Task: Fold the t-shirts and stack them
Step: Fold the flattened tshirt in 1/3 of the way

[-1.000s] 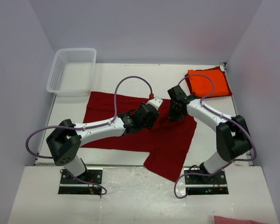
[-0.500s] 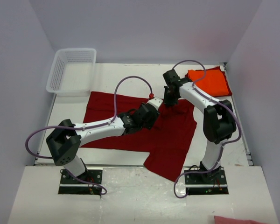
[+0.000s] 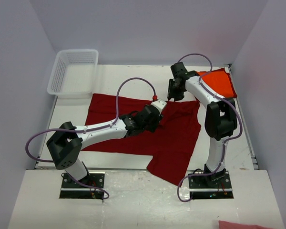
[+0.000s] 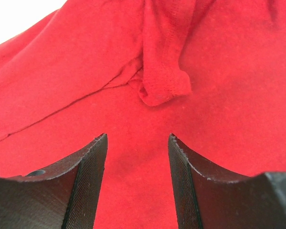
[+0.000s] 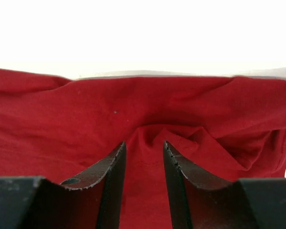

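The crimson t-shirt (image 3: 176, 143) lies spread mid-frame and the orange t-shirt (image 3: 221, 85) upper right, with the left gripper (image 4: 137, 139) wide and empty over crimson cloth and the right gripper (image 5: 144, 144) part-open astride a crimson ridge, seemingly not pinching it.

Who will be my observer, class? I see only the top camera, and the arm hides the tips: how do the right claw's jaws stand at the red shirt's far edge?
Observer: In the right wrist view, the right claw has its jaws apart, and a hump of the red shirt lies just past the tips.
Operator: Is any cloth pinched?
Observer: None seems to be. The fingers have a clear gap between them, and the cloth lies beneath it.
Operator: And the left claw?
Observer: The left claw is open over the shirt, aimed at a curled hem.
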